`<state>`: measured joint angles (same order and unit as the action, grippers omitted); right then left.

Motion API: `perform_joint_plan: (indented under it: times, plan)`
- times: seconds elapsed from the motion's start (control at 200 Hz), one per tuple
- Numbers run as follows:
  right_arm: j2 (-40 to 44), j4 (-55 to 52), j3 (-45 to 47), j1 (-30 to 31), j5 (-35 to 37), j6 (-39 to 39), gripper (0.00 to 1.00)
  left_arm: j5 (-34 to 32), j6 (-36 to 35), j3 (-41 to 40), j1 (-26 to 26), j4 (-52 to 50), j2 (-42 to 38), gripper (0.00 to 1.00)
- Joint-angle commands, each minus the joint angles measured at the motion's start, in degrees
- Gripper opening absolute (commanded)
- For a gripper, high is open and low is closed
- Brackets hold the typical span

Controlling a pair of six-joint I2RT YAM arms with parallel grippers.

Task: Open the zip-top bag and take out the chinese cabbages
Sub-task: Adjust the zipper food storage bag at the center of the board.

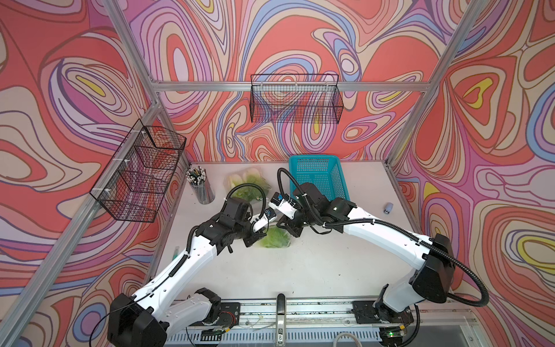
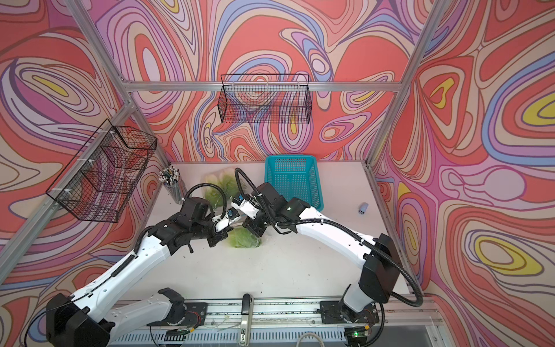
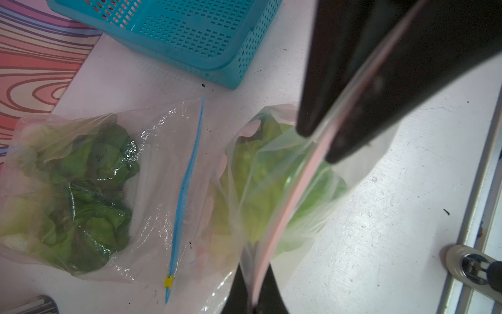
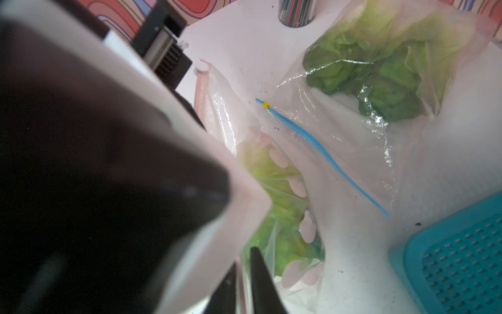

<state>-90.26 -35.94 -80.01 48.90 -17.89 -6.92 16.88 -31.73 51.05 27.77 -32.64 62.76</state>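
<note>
We clamp left gripper (image 3: 254,271) and right gripper (image 4: 243,261) on the slippery zip-top bag (image 3: 244,152) at its seal (image 3: 298,190) (near the basket (image 3: 190,35)); cabbages (image 3: 260,176) likely bruise.

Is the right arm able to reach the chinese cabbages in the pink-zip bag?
Probably not: the right tool is shut on the pink zip strip of the clear plastic bag, which seems closed over the yellow-green chinese cabbages.

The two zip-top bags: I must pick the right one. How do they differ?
The pink-zip bag is pinched at its seal by the left gripper and right gripper; the blue-zip bag lies free on the table. The pink-zip bag's leaves are paler yellow-green, the blue-zip bag's leaves darker. Both are clear plastic.
</note>
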Motion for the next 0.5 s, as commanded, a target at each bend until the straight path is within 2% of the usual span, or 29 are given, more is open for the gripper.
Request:
perform_joint_plan:
  times: [0.0,0.09,0.13,0.225,0.396,0.496]
  plan:
    - [0.1,1.4,0.7,0.2,-0.4,-0.8,0.00,0.3,0.6,2.0,0.2,0.3,-0.8,0.00]
    - [1.1,3.1,2.1,0.2,0.0,-0.3,0.00,-1.9,1.6,2.2,0.2,1.1,-1.2,0.00]
    - [1.5,3.6,2.7,0.2,0.0,-0.3,0.00,-3.3,2.1,2.5,0.2,1.2,-1.5,0.13]
    - [2.3,4.8,4.1,0.2,0.2,-0.2,0.00,-8.0,2.3,2.8,0.2,0.7,-3.2,0.35]
    - [2.8,5.7,5.6,0.2,1.3,-0.5,0.00,-16.8,1.1,1.6,0.1,-0.5,-8.3,0.56]
    - [3.0,6.1,6.3,0.2,1.5,-0.8,0.00,-21.6,0.8,1.5,0.1,-2.9,-10.9,0.63]
